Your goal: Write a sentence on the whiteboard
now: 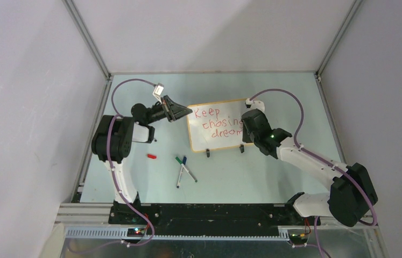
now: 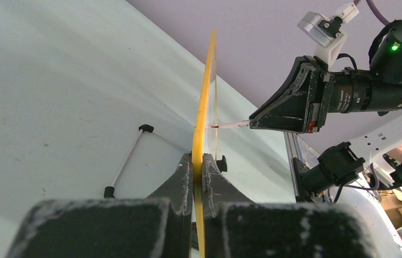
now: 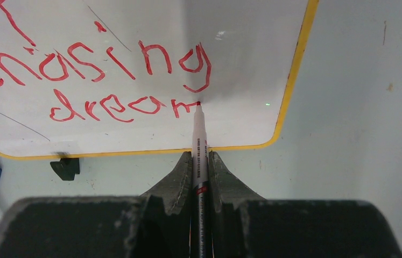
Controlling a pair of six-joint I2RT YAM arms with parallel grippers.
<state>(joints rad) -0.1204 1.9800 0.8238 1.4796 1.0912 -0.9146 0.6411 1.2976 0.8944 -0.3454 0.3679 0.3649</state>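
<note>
The whiteboard [image 1: 201, 141] stands on its two black clip feet [image 1: 207, 153] in the middle of the worktop [image 1: 274, 177], a little nearer to the far edge. Its long axis runs left to right, along that edge, and its written face looks toward the near edge, where your arms are.

Your left gripper [image 2: 198, 161] is closed on the yellow frame at the left end of the board. Both fingers press the thin edge between them. I judge this grip is there to steady the light board, so that it does not slide or tip when the pen pushes on it.

Your right gripper [image 3: 197, 158] is closed on a red marker [image 3: 197, 137]. The marker lies along the gripper and points straight away from the wrist to the board. Its tip touches the white surface at the end of the third line.

The sentence [image 3: 107, 64] reads "Keep chasing" and then "dream", in red lines that run left to right along the board. The last word looks unfinished, so I think the final letter is what remains.

Two loose markers [image 1: 185, 169] and a red cap [image 1: 151, 156] lie between the board and the near edge, well apart from both grippers.
</note>
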